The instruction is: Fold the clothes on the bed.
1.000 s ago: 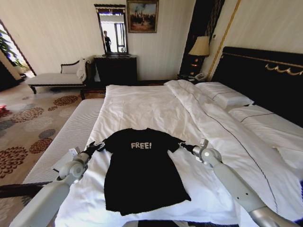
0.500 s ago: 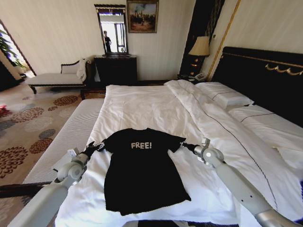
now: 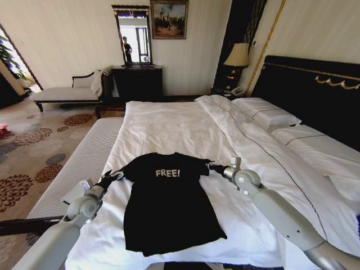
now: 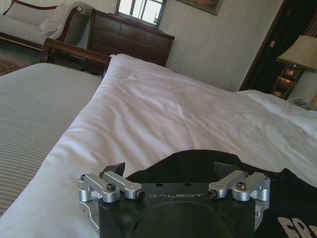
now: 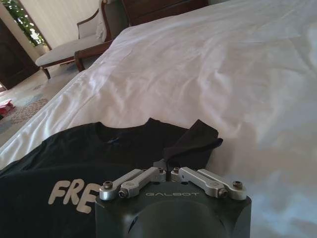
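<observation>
The soft black short-sleeved T-shirt with white "FREE!" lettering lies flat at the foot of the large white-sheeted bed, collar at 12 o'clock, hem at 6, long axis running up the bed. The left gripper sits at its 9 o'clock sleeve, jaws spread wide, gripping nothing. The right gripper, at 3 o'clock, has its jaws pinched together on the lifted sleeve. Nothing obstructs an inward fold.
</observation>
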Motion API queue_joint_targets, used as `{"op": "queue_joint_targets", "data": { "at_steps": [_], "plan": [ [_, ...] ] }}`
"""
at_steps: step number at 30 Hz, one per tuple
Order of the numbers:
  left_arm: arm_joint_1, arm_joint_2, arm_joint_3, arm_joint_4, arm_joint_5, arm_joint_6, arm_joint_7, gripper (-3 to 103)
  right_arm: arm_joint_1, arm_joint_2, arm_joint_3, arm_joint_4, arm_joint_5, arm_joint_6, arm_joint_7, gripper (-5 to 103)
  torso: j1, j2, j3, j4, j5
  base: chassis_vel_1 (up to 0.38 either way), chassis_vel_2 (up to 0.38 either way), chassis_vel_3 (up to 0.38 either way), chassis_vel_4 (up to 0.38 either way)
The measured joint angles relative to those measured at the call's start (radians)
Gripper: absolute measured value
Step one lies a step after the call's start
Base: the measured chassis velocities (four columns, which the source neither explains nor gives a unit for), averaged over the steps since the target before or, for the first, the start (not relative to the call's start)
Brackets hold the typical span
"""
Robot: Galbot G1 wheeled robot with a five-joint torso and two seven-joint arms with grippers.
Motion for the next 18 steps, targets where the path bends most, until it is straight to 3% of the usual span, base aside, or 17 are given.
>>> {"op": "queue_joint_targets", "data": {
  "at_steps": [10, 18],
  "plan": [
    [0.016, 0.000, -0.012, -0.011, 0.000, 0.000, 0.009, 100, 0.125, 0.035, -0.190, -0.022, -0.006, -0.008, 0.013, 0, 0.000, 0.000, 0.000, -0.0003, 0.0000, 0.000, 0.000, 0.000, 0.000],
    [0.021, 0.001, -0.014, -0.009, 0.001, 0.000, 0.011, 100, 0.141, 0.076, -0.245, -0.085, -0.032, -0.004, 0.018, 0, 0.000, 0.000, 0.000, -0.0003, 0.0001, 0.000, 0.000, 0.000, 0.000]
  ]
}}
